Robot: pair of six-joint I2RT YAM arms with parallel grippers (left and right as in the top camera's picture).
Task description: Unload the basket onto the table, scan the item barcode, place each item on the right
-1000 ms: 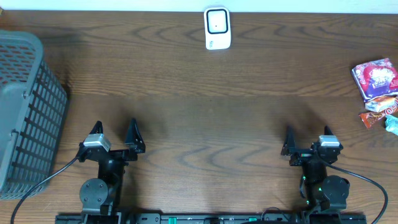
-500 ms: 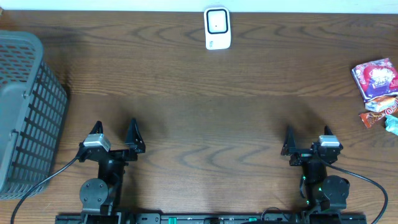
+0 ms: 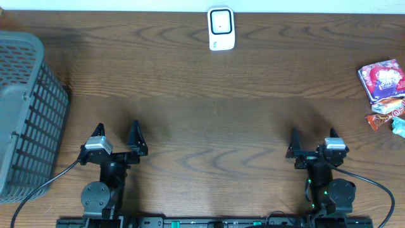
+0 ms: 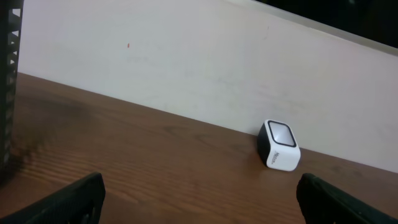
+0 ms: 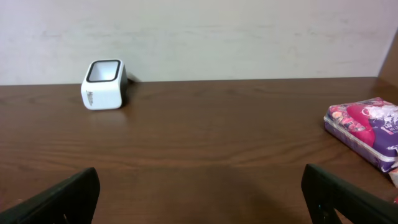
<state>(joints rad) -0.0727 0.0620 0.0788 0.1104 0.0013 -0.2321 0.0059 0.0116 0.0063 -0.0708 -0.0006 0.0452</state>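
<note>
Ok so I'm counting what's sitting on the worktop (image 3: 209, 101) right now: two arms, one scanner, one basket, and a small bunch of snack packs. The white scanner (image 3: 221, 28) is standing at the far edge, roughly in the middle, with its window facing up. The grey mesh basket (image 3: 25, 114) is taking up the left side. The stuff to scan is lying way over at the right edge: one purple-and-pink packet (image 3: 381, 79), with an orange-red wrapper (image 3: 386, 107) just beside it on the near side and a teal scrap (image 3: 399, 126) getting cut off by the frame, so I'm not trusting my count past three. The left fingers (image 3: 135, 134) and the right fingers (image 3: 293, 143) are both parked at the near edge, well apart from everything, spread as wide as they go and gripping nothing. The right wrist view is catching the scanner and the purple packet; the left wrist view is only catching the scanner and the edge of the basket. Comparing with the earlier overhead shots, nothing is changing at all.
</note>
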